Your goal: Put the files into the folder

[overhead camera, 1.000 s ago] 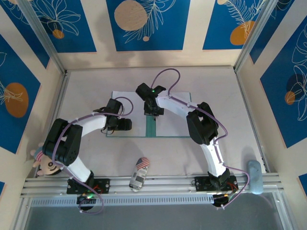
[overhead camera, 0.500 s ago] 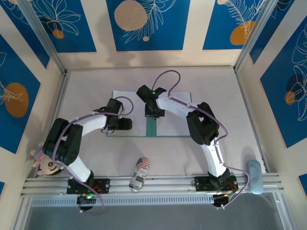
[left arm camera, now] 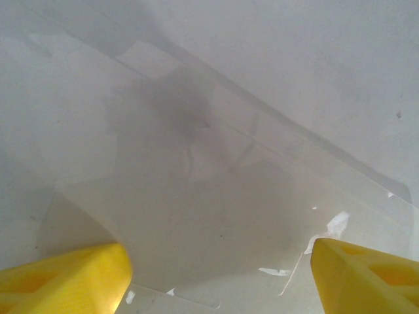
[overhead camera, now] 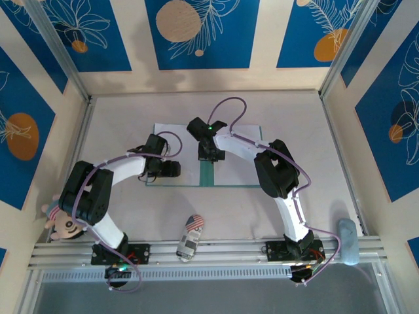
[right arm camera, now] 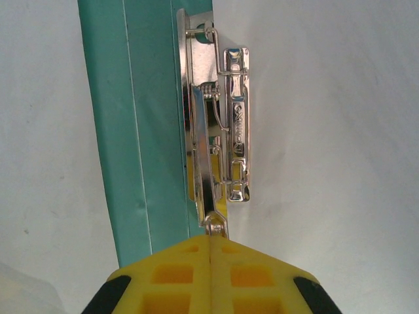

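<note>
The folder (overhead camera: 206, 174) lies open in the middle of the table, and only its teal centre strip (right arm camera: 134, 131) is bare. White files cover both leaves, one on the left (overhead camera: 171, 139) and one on the right (overhead camera: 239, 171). My right gripper (overhead camera: 209, 156) hangs over the crease. Its yellow fingers (right arm camera: 211, 243) are shut on the end of the shiny metal clip lever (right arm camera: 208, 163), beside the clip plate (right arm camera: 236, 124). My left gripper (overhead camera: 175, 169) is low over the left sheet (left arm camera: 216, 196). It is open (left arm camera: 219, 281), with the sheet lying flat beneath it and nothing between its fingers.
A toy car (overhead camera: 190, 238) lies near the front rail between the arm bases. A doll's head (overhead camera: 62, 226) sits at the left edge and a pale blue object (overhead camera: 347, 241) at the right end of the rail. Walls close in the table on three sides.
The right gripper has moved a little. The left arm has stayed put.
</note>
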### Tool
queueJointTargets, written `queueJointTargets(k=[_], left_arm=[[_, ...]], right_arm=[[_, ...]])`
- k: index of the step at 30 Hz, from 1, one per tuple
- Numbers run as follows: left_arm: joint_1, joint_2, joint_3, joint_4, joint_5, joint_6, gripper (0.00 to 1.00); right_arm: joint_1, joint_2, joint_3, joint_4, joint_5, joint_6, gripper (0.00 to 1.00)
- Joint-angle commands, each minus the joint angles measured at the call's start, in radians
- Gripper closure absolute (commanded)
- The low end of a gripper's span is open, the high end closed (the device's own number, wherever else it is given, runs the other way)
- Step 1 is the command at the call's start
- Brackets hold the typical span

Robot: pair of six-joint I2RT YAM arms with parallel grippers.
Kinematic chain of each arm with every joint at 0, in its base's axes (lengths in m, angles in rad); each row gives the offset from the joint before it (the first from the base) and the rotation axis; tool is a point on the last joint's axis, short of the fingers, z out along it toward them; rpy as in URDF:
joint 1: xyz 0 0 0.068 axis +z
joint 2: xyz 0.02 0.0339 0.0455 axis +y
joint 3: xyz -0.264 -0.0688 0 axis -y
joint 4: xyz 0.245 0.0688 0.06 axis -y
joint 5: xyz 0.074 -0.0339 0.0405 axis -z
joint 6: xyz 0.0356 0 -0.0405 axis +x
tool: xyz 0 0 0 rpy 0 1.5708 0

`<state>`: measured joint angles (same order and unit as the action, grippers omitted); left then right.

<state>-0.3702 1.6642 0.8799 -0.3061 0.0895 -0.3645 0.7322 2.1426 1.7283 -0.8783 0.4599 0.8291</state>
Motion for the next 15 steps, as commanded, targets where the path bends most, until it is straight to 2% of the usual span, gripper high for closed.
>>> queueJointTargets(k=[1,15], left_arm=[[0.016,0.078,-0.050,-0.097,0.030,-0.001,0.22],[0.017,0.083,-0.047,-0.099,0.030,-0.001,0.22]], right_arm=[[-0.024,-0.001,-0.044,-0.055,0.025,0.017,0.93],[-0.036,0.002,-0.087,-0.036,0.001,0.030,0.93]])
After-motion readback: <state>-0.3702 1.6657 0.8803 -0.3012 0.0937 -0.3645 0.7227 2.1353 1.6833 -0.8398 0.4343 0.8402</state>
